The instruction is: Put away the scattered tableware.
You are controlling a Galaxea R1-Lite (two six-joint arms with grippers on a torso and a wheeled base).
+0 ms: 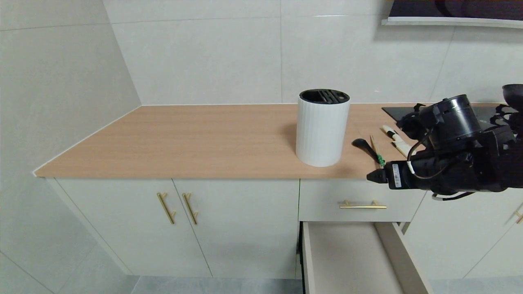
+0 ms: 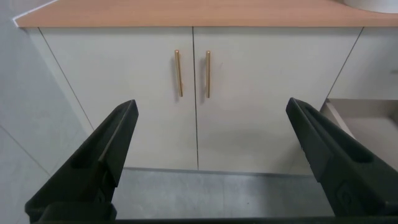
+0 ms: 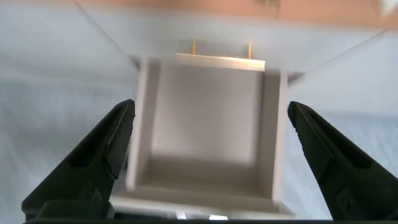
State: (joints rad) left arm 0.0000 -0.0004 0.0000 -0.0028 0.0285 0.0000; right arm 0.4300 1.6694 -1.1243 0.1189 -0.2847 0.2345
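The matte black right arm, to the right of the white ribbed cylindrical holder, has a drum-shaped joint, a thin looping black cable and a white printed label.

counter: lots of room to pass left of the white holder.
tall block: the white holder stands close beside the spoon.
drawer: pulled open, way in from above.

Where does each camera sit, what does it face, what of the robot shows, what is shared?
Head: high, facing down at countertop and utensil holder; right arm at right.
Left wrist: low, facing cabinet doors; left gripper open.
Right wrist: above open drawer, facing into it; right gripper open.
Shared: head view also shows doors and drawer.
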